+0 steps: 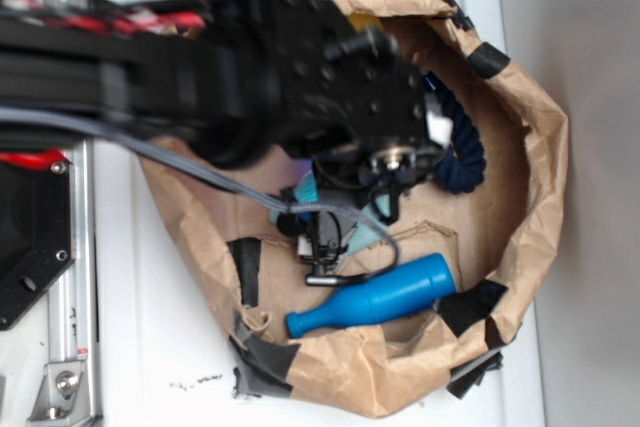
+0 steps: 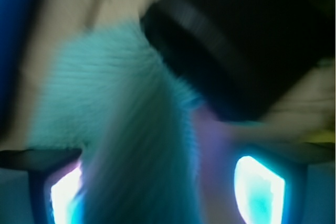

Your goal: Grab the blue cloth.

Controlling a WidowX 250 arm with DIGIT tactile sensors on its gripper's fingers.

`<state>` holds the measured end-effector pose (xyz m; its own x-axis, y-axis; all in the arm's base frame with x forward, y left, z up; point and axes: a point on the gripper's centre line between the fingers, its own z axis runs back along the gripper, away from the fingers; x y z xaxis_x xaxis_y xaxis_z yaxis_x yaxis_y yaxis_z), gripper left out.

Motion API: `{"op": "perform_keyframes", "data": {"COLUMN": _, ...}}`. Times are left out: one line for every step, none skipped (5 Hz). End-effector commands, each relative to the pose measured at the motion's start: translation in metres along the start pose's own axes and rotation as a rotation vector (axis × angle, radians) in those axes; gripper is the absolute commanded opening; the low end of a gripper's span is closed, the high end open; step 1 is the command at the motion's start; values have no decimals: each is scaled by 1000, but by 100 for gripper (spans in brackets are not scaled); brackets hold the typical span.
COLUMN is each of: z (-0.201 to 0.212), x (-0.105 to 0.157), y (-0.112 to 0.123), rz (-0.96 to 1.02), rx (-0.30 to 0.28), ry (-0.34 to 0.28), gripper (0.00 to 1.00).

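The blue cloth (image 2: 121, 129) is pale teal terry and fills the middle of the blurred wrist view, rising between my gripper's fingers. It lies against the left finger (image 2: 55, 190), while a gap separates it from the right finger (image 2: 260, 187). My gripper (image 2: 157, 195) stands open around it. In the exterior view my gripper (image 1: 322, 252) reaches down into a brown paper bag (image 1: 520, 217), and only bits of the blue cloth (image 1: 366, 234) show beside it, the rest hidden under the arm.
A glossy blue plastic bottle (image 1: 375, 297) lies in the bag just in front of my gripper. A dark navy rope (image 1: 463, 152) sits at the bag's right side. A dark rounded object (image 2: 236, 40) looms at the wrist view's upper right. Black tape patches (image 1: 246, 269) mark the bag.
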<state>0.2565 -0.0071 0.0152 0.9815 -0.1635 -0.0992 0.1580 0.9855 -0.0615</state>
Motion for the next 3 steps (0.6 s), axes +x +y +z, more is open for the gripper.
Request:
{"op": "perform_keyframes", "data": {"z": -28, "x": 4, "y": -17, "rz": 38, "rx": 30, "ry": -25, "gripper": 0}}
{"op": "perform_keyframes", "data": {"z": -4, "x": 0, "y": -17, "rz": 3, "rx": 40, "ry": -72, "gripper": 0}}
{"op": "perform_keyframes", "data": {"z": 45, "x": -6, "y": -14, "rz": -21, "rx": 98, "ry": -214, "gripper": 0}}
